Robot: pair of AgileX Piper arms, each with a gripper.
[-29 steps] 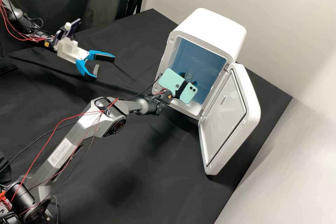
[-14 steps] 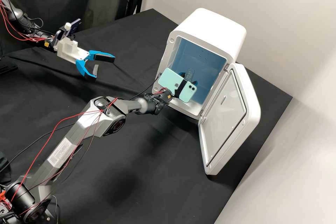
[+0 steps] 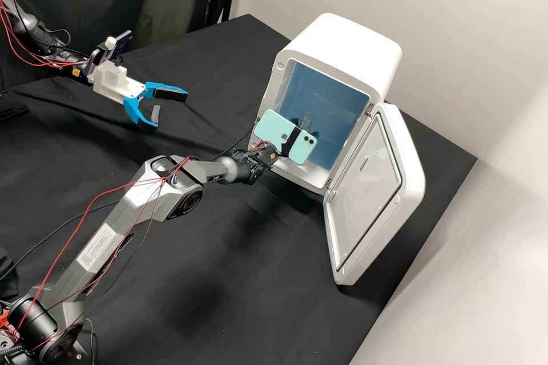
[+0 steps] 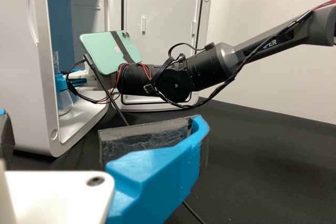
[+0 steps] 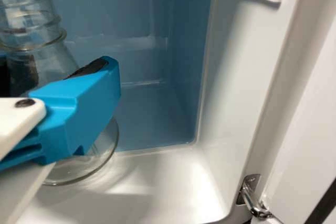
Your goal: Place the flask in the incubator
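Observation:
The clear glass flask [image 5: 31,30] stands on the floor just inside the white incubator [image 3: 342,51], whose door [image 3: 371,194] hangs wide open. In the high view the flask [image 3: 308,120] peeks above the mint-green phone [image 3: 283,137] strapped to the right arm's wrist at the incubator's mouth. My right gripper [image 5: 58,72] is open with its blue fingers [image 5: 79,108] either side of the flask's cone. In the left wrist view the flask [image 4: 64,100] sits low in the blue-lined chamber. My left gripper [image 3: 149,100] hangs open above the bench, far to the left.
The black bench [image 3: 240,274] ends close behind and to the right of the incubator, near a pale wall. The right arm [image 3: 165,188] stretches across the bench's middle with red cables along it. The open door stands to the right of the chamber.
The right arm's wrist and phone have drawn back slightly from the incubator's mouth, and the flask has shifted slightly with them. The left arm has not moved.

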